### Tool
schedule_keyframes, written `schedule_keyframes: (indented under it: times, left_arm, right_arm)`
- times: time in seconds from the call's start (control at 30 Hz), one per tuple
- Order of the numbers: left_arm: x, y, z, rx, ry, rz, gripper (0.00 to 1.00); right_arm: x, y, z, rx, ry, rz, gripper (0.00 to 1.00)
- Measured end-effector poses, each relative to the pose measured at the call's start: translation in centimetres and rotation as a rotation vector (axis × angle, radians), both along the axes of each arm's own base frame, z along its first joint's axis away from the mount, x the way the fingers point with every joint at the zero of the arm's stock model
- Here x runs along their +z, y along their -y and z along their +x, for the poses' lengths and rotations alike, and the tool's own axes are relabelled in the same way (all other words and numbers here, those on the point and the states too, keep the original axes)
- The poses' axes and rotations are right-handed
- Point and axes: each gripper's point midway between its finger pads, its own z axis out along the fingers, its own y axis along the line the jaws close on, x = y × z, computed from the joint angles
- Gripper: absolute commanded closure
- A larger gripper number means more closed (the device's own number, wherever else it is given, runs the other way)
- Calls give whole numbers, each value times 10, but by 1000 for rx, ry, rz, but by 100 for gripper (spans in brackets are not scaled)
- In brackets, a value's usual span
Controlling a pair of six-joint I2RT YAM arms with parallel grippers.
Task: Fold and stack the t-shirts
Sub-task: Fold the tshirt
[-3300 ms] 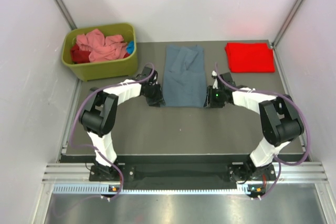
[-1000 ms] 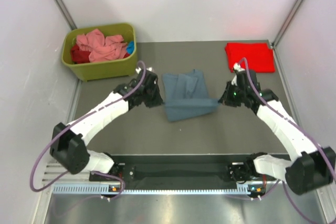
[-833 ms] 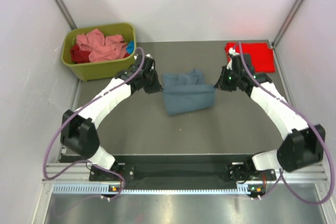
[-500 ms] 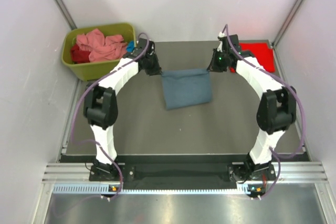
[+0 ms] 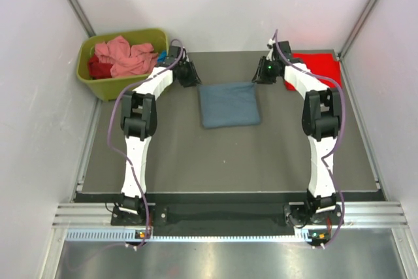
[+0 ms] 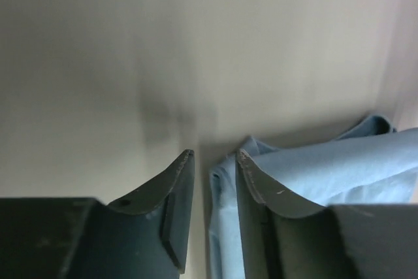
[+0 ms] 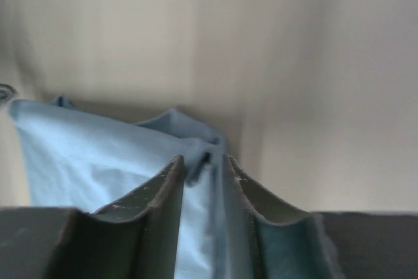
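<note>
The slate blue-grey t-shirt [image 5: 228,104] lies folded in a flat rectangle on the mat's far middle. My left gripper [image 5: 191,76] sits at its far left corner, my right gripper [image 5: 260,75] at its far right corner. In the left wrist view the left gripper [image 6: 214,156] is open, and the shirt's edge [image 6: 326,168] lies loose in the gap against the right finger. In the right wrist view the right gripper [image 7: 202,158] stands slightly open with slack shirt cloth [image 7: 98,155] between its fingers. A bright red t-shirt [image 5: 321,68] lies folded at the far right.
An olive-green bin [image 5: 124,83] at the far left holds crumpled salmon pink [image 5: 127,57] and dark red [image 5: 96,68] shirts. Both arms reach far forward across the dark mat [image 5: 222,155]. White walls close in the sides and back.
Both grippers carried the blue-grey shirt's near edge up and over to its far edge, folding it in half. Their jaws then parted from shut.
</note>
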Motion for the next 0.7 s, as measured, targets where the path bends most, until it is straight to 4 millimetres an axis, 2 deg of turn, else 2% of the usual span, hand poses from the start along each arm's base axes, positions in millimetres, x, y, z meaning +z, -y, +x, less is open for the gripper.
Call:
schedule_keyframes:
  times: [0.07,0.2,0.3,0.37,0.43,0.5,0.6,0.7]
  left_arm:
    - [2,-4,3,-15,12,-1,63]
    - [14,-3,1,-51,46,-18,66]
    - [29,2,-15,-85,55,-29,71]
    - [43,9,-23,-111,76,-41,79]
    - [57,18,-29,-141,98,-57,81]
    - [66,28,-32,-167,125,-69,82]
    - [65,40,-36,-195,132,-80,84]
    - [52,45,-38,-206,113,-78,84]
  right_arm:
    - [0,8,2,-9,2,-5,68]
    - [14,18,0,-34,22,-17,72]
    - [26,20,-23,-33,22,-20,76]
    - [34,15,-41,-20,28,-12,78]
    - [41,6,-55,3,34,0,80]
    - [46,-7,-60,34,52,20,82]
    - [44,-21,-57,65,71,50,82]
    - [30,-30,-49,86,65,71,81]
